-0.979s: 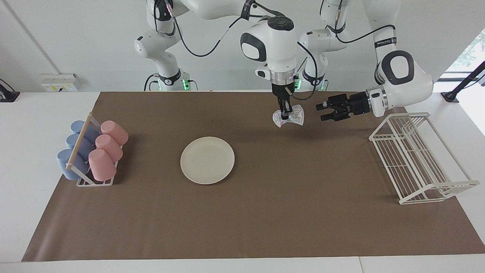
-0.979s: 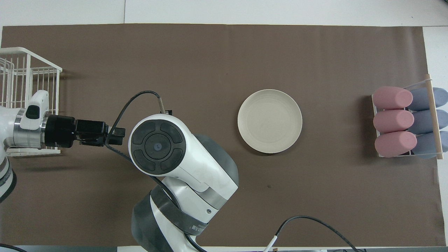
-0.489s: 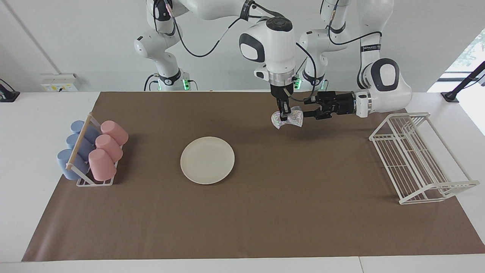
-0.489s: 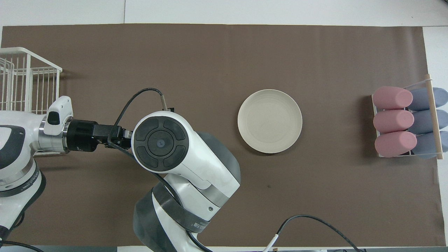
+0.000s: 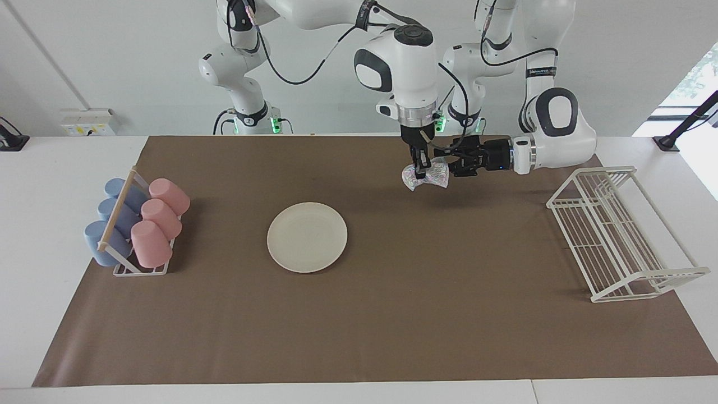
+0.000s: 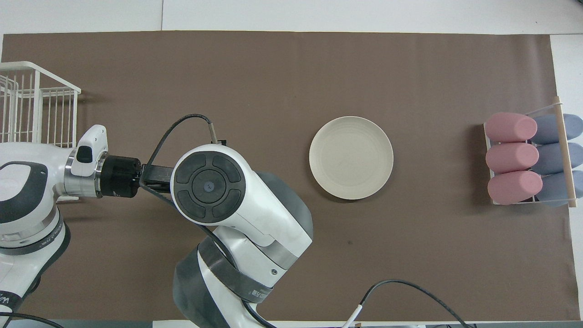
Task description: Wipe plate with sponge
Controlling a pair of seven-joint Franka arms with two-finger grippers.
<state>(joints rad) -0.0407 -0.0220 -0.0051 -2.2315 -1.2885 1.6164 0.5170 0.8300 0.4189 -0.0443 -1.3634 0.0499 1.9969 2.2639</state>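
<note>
Two arms meet over one small sponge.

Facing view: the right gripper hangs straight down over the brown mat, toward the worktop edge nearest the robots and somewhat toward the left arm's end. Its jaws are closed on the top of the sponge, which droops below them in a crumpled fold, clear of the mat. The left gripper comes in level from the wire rack's end, tips right at the sponge's edge. Those jaws are still parted and closing, not yet pinched on it. The plate lies flat and bare on the mat near the worktop's middle, well apart from both grippers, toward the end where the cup rack stands with its pink and blue cups.

Handling, as judged: the sponge looks light, limp and wrinkled. It should fold under any pinch, so a grip across its bulk suits better than one on a loose corner. The plate looks stiff and smooth, apt to slide under a wipe unless pressed from above.

Overhead view: the right arm's wrist housing hides the sponge and both sets of jaws. The left arm's wrist points straight at that housing from the wire rack end. The plate sits uncovered, farther along toward the cup rack.
</note>
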